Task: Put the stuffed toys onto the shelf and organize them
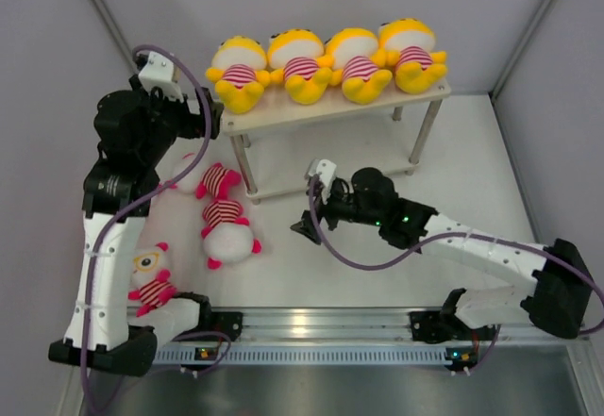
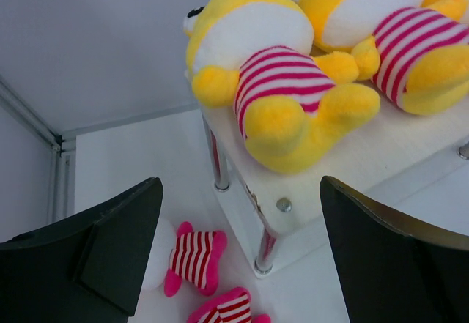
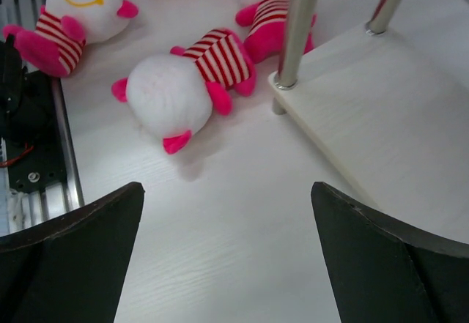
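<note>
Left tool (image 2: 240, 185) gapes empty just off the left edge of the shelf (image 1: 283, 114), upper centre, four yellow toys (image 1: 302, 67) filling its top. Right tool (image 3: 226, 187), spread wide, hangs over bare worktop (image 3: 220, 264) by the lower board (image 3: 381, 118) corner; pink toys (image 1: 226, 235) lie at lower left.
</note>
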`<state>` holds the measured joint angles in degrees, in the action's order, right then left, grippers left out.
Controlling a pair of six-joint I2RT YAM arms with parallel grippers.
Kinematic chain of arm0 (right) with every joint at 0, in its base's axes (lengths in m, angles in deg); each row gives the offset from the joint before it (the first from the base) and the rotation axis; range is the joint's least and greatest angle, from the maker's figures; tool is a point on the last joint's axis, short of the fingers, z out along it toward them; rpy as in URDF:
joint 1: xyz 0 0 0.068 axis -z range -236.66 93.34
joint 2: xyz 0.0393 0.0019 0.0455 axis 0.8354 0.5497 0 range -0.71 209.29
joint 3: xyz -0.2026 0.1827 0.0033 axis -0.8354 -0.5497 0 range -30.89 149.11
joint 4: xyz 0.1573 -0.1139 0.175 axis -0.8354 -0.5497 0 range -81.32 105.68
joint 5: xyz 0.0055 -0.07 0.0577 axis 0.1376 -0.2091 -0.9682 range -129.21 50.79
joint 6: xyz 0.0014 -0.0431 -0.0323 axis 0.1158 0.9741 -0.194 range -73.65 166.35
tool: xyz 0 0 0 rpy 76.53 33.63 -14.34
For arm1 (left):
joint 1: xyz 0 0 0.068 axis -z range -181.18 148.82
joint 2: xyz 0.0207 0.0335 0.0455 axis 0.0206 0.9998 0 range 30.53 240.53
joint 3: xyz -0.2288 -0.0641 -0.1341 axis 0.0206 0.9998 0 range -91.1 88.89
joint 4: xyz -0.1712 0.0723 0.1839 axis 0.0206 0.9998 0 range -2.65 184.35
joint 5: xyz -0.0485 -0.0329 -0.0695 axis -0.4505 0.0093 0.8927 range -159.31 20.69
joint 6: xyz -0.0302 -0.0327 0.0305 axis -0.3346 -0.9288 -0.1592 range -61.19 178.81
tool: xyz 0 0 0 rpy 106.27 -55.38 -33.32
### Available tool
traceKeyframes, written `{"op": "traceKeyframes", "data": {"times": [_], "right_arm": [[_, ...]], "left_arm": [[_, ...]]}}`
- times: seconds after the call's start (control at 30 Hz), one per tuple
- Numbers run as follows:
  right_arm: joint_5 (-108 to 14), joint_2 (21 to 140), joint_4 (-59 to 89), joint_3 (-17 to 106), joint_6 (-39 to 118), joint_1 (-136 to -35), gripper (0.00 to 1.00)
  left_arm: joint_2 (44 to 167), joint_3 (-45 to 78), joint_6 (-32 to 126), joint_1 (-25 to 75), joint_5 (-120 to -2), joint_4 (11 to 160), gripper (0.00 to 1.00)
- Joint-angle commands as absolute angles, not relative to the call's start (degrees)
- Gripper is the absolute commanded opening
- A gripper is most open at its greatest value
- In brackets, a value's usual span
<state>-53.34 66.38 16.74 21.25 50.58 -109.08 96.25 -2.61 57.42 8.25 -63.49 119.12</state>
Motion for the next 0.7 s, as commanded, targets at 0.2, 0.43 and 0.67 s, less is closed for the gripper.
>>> {"op": "traceKeyframes", "data": {"times": [0.2,0.43,0.67], "right_arm": [[-54.0,90.6,24.5,32.2,52.1,-121.3,1.0],[-56.6,107.7,28.4,40.3,54.9,-121.2,0.99],[-54.2,120.7,26.2,52.5,53.4,-121.0,1.0]], "left_arm": [[79.9,1.4,73.3,5.2,-56.5,136.0,0.94],[73.5,4.3,84.7,2.9,-52.5,151.4,0.93],[69.8,8.4,87.1,1.9,-56.7,156.4,0.93]]}}
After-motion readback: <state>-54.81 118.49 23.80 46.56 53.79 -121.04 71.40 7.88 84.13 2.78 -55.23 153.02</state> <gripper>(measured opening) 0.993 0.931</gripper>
